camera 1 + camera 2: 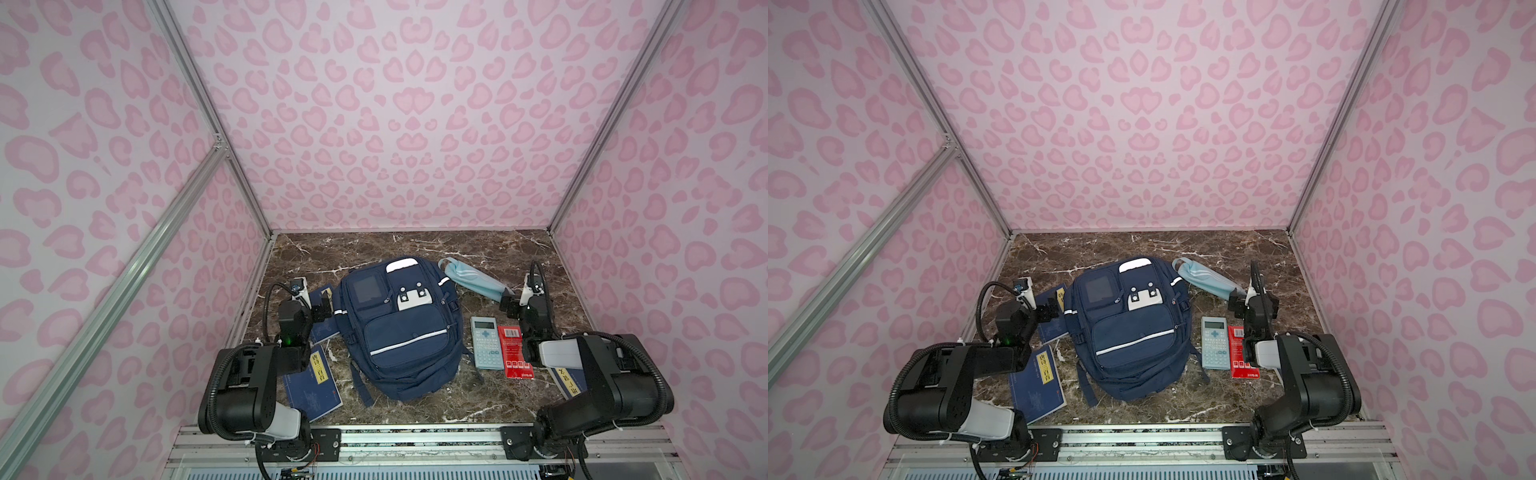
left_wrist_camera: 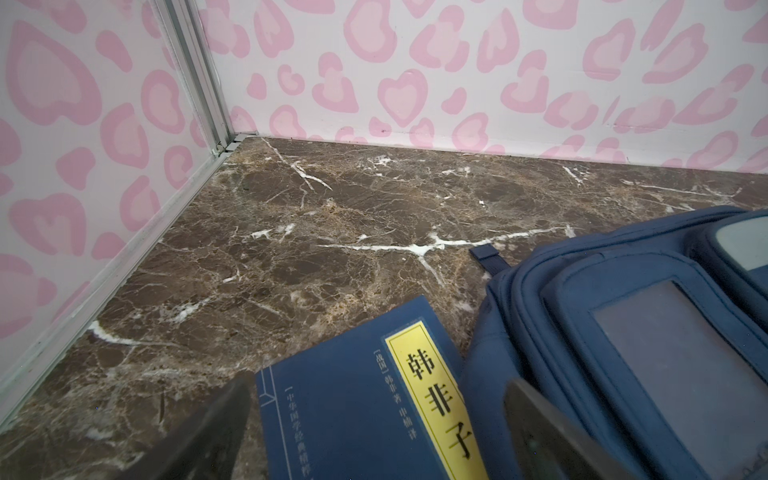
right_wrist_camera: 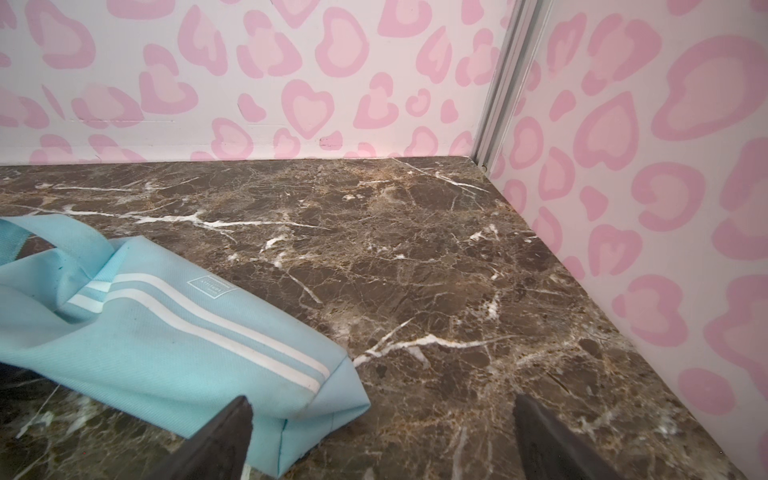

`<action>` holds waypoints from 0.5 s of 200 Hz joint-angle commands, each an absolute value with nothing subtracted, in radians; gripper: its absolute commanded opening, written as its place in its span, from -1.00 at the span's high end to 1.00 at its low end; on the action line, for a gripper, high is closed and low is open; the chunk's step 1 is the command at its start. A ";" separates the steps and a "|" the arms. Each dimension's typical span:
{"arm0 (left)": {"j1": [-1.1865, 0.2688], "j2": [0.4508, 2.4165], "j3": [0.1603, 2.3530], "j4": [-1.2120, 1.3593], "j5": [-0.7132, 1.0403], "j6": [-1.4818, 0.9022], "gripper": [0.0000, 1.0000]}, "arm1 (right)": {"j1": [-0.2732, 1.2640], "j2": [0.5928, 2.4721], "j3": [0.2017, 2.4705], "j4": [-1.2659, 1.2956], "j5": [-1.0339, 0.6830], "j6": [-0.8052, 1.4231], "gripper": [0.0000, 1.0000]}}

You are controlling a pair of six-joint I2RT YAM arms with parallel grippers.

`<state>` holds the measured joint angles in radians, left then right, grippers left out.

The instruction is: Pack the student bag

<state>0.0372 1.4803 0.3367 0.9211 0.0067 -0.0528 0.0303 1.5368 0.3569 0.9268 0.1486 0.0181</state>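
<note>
— How do the jaws stand?
— The left gripper [image 2: 378,386] gapes wide with nothing in it, over a blue book [image 2: 345,415] that lies just beside the student bag [image 1: 401,328]. The right gripper [image 3: 380,401] is spread just as wide, also empty, over the end of the light blue pouch [image 3: 166,332].
— Count what lies on the marble table [image 1: 415,249].
— Three blue books with yellow labels: the one below the left jaws, a second book [image 1: 311,386] nearer the rail [image 1: 415,438], and a third book [image 1: 569,382] half hidden under the right arm [image 1: 602,374]. One calculator [image 1: 486,343], one red packet [image 1: 515,353] just beside it, one pouch, and one bag, flat in the middle with its front pockets up, between both arms.
— And the arms?
— Two, each rising from the near rail, folded at the elbow, wrist stretched toward the back wall [image 1: 415,124]
</note>
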 commanded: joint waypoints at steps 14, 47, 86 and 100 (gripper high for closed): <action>0.040 1.475 0.337 0.964 0.005 -0.048 -0.96 | 0.031 1.537 0.355 0.939 0.146 0.023 -1.00; 0.039 1.473 0.332 0.973 0.003 -0.047 -0.96 | 0.031 1.534 0.350 0.943 0.146 0.022 -1.00; 0.037 1.309 0.393 0.730 -0.107 -0.108 -0.96 | 0.065 1.423 0.356 0.853 0.141 -0.014 -1.00; 0.038 1.207 0.422 0.599 -0.098 -0.196 -0.96 | 0.087 1.332 0.431 0.611 0.155 0.022 -1.00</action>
